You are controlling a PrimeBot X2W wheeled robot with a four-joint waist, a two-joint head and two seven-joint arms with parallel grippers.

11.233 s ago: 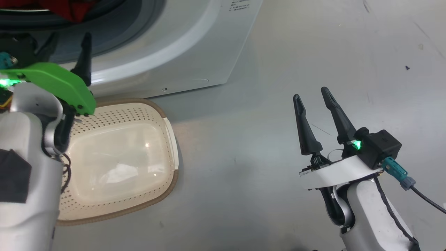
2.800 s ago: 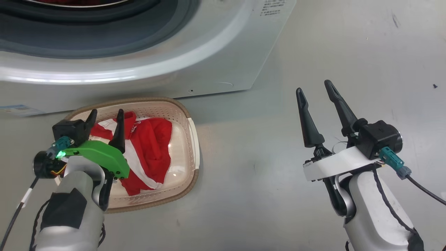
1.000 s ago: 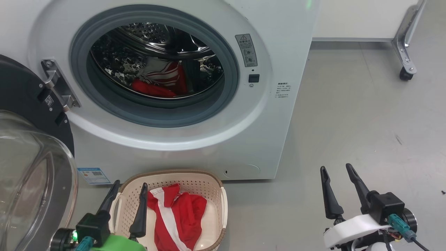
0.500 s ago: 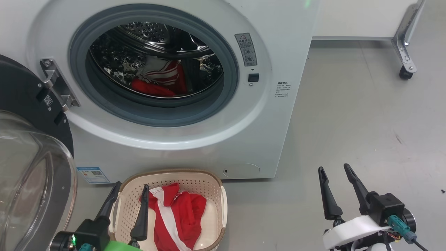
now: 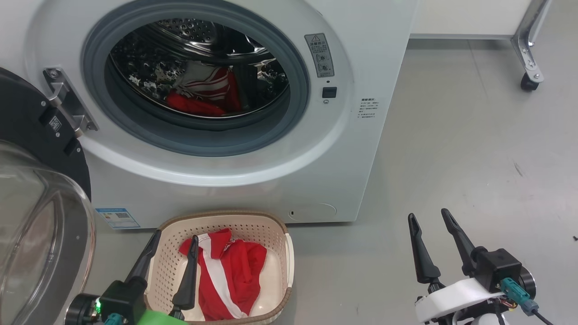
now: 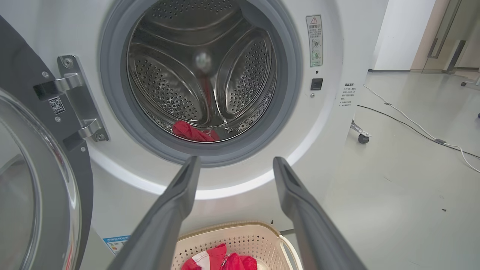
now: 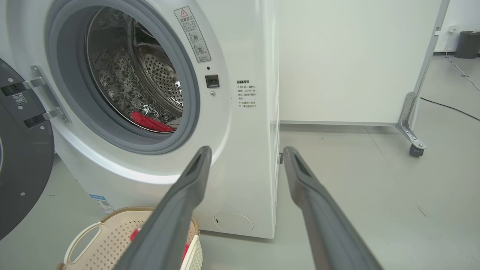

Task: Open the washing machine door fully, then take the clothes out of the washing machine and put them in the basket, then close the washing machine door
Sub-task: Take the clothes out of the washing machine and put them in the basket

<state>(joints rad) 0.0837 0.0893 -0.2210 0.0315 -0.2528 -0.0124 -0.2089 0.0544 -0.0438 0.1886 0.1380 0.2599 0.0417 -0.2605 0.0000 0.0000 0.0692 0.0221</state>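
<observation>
At the left edge the washing machine door stood swung open. At lower left the left gripper gaped wide and empty, overlapping the basket, which held red clothes. More lay in the drum of the washing machine, upper centre. At lower right the right gripper spread wide above the floor, holding nothing.

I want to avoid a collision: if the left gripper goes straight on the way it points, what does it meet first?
Probably the grey rubber rim at the bottom of the washing machine opening, where the left gripper aims; slightly higher, it would pass into the drum toward the clothes. Depth is unclear.
</observation>
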